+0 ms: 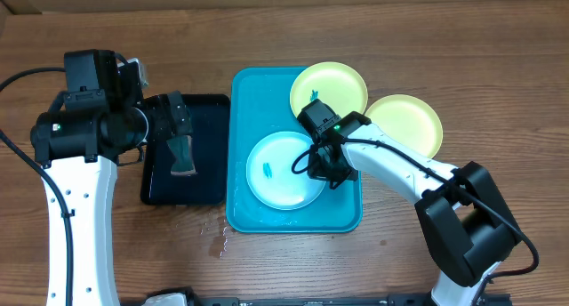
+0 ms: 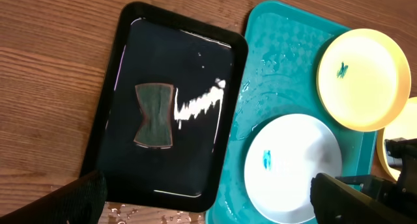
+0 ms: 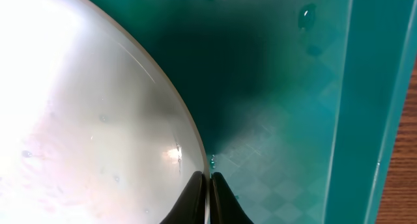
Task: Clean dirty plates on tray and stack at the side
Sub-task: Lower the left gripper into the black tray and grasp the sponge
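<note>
R tool (image 3: 208, 188): slim dark tips pinched together on the thin rim of the white plate (image 1: 277, 186), at its right edge. Plate is round, glossy plastic, wet, pale centre w/ a small blue smudge. It sits in the turquoise tray (image 1: 247, 92), a rounded-corner rectangle w/ raised rim and diamond-textured floor. One yellow-green plate (image 1: 331, 82) overlaps the tray's far right corner. The second yellow-green plate (image 1: 407, 121) lies just beside it on the wood-grain table (image 1: 462, 39). L tool (image 2: 212, 201): jaws wide apart, holding nothing, above the shiny black tray (image 2: 130, 55), where an hourglass-shaped sponge (image 2: 154, 115) lies.
</note>
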